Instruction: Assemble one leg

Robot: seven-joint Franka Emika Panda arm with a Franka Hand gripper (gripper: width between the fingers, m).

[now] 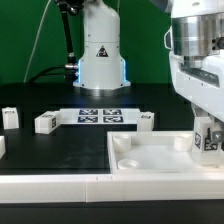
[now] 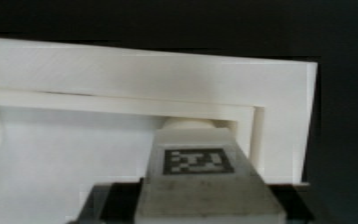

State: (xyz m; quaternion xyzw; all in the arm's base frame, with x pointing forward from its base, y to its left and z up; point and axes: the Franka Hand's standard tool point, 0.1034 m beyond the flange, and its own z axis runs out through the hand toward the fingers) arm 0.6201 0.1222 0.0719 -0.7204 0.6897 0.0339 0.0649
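Wrist view: end effector [image 2: 197, 198] grips the tagged white leg [image 2: 197, 160] between its 2 fingers [image 2: 119, 206], at a corner of the tray [image 2: 87, 70] on the counter [image 2: 348, 90].

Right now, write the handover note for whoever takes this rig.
The gripper is shut on the leg, tag face showing in the wrist view.
The leg is held at the tray's near corner on the exterior view's right; whether it is seated cannot be told.
Three loose white blocks lie behind the tray, beside the marker board.
Done: leg grasped, at the corner.
Left: seat it, release.
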